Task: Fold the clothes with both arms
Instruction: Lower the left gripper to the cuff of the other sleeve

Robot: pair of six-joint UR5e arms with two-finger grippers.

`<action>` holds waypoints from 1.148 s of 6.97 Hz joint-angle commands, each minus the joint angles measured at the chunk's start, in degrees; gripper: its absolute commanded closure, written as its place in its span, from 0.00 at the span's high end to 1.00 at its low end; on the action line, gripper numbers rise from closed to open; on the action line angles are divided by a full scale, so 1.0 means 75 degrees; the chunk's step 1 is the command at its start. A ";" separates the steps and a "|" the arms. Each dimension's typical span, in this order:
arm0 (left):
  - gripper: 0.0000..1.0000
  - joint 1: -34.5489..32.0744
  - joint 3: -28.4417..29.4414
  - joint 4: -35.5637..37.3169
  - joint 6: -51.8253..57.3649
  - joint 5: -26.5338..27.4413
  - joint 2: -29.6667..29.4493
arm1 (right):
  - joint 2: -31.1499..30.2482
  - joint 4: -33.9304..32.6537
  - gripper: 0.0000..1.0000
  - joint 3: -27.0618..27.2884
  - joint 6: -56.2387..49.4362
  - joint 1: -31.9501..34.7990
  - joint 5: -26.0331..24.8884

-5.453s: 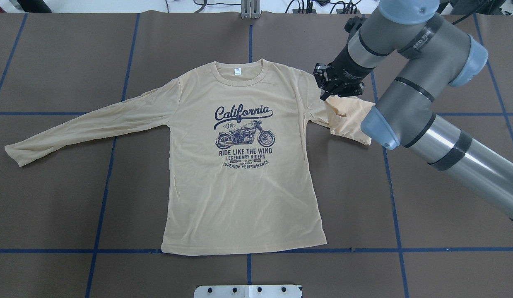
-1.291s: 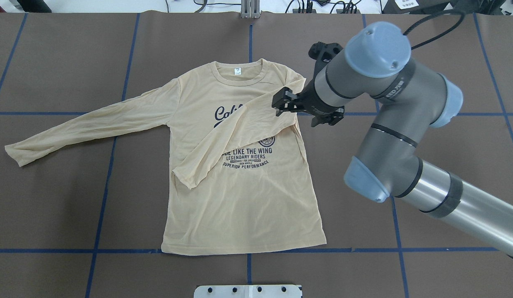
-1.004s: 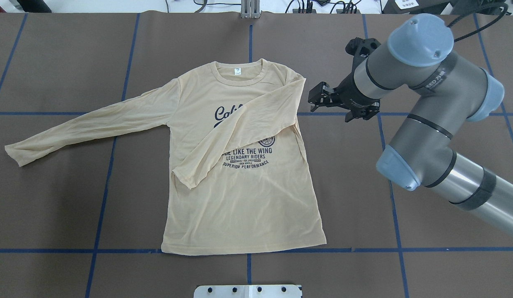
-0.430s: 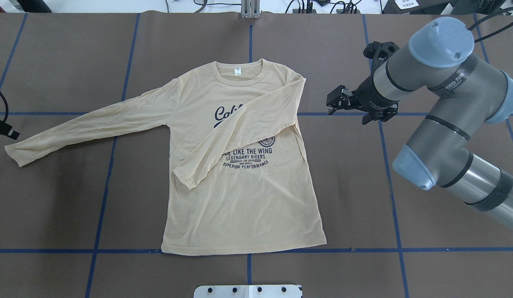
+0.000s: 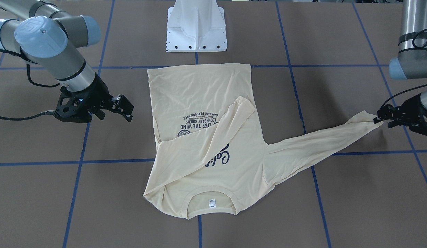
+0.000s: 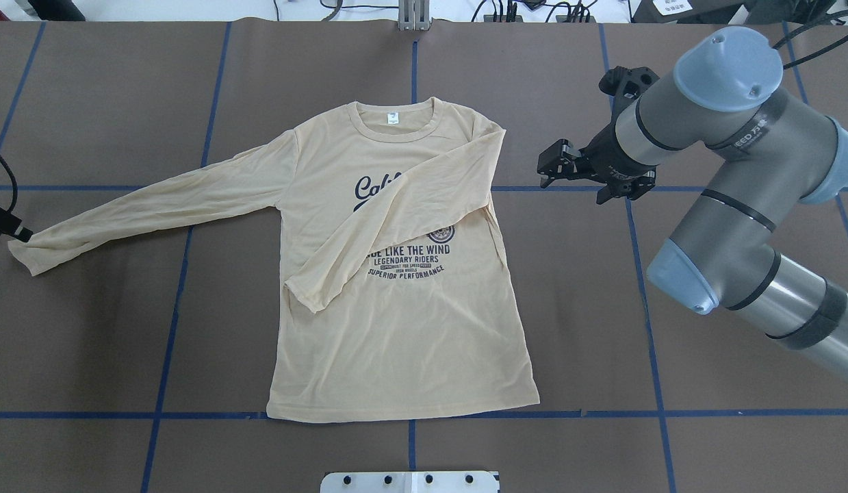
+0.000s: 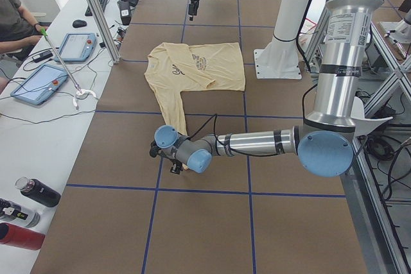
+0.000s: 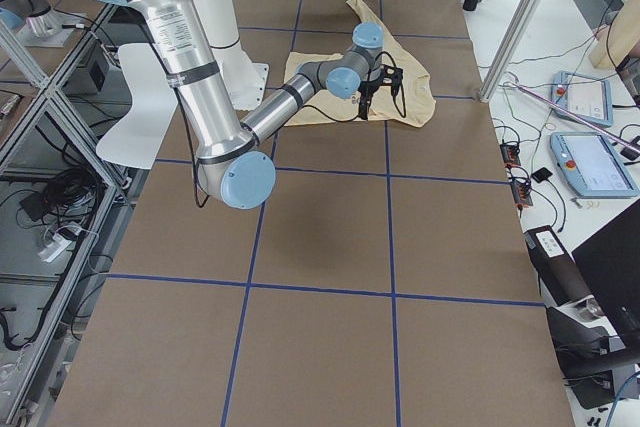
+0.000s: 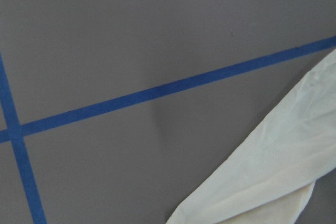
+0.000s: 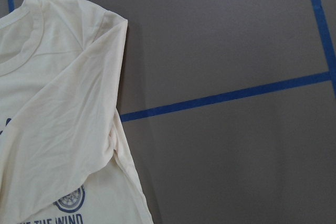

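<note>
The T-shirt (image 6: 396, 342) lies flat on the brown table (image 6: 88, 342) straight out from the white pedestal base (image 5: 196, 24), hem nearest the base and collar farthest from it. The navy print reads "RIDE LIKE THE WIND", "LEGENDARY RIDERS" and "SUPERIOR PERFORMANCE". Above these only the first letters of a script word, "Cal", show. The print on the small white neck label (image 6: 393, 118) is too small to read, as is the lettering on the right arm's band. The right sleeve (image 6: 396, 226) lies folded slantwise across the chest, its cuff pointing back toward the base. It hides the rest of the script word and all of the motorcycle but one wheel. Earlier this sleeve was bunched out to the base's right side and the whole print showed. Then the right gripper (image 6: 552, 166) sat on that sleeve by the shoulder. It now hangs to the base's right, clear of the cloth, fingers spread and empty. The left sleeve (image 6: 157, 205) stretches out far to the base's left. The left gripper (image 5: 382, 117), just short of the cuff a moment ago, now touches the cuff's tip. It does not yet pinch the cloth.
</note>
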 commanded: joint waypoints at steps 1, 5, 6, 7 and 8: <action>0.62 -0.0001 0.0141 -0.0004 -0.0015 -0.0006 0.0019 | 0.0028 0.0001 0.99 0.0089 0.0054 -0.0010 -0.0009; 0.18 -0.0001 0.0188 -0.0004 -0.0061 -0.0006 0.0031 | 0.0028 -0.0011 0.99 0.0124 0.0054 -0.0010 -0.0009; 0.06 -0.0001 0.0188 -0.0004 -0.0050 -0.0006 0.0019 | 0.0028 -0.0011 0.99 0.0148 0.0054 -0.0010 -0.0009; 0.06 -0.0001 0.0165 -0.0004 -0.0061 -0.0006 0.0019 | 0.0028 -0.0011 0.99 0.0148 0.0066 -0.0010 -0.0009; 0.05 -0.0001 0.0165 -0.0004 -0.0062 -0.0006 0.0019 | 0.0028 -0.0011 0.99 0.0171 0.0066 -0.0010 -0.0009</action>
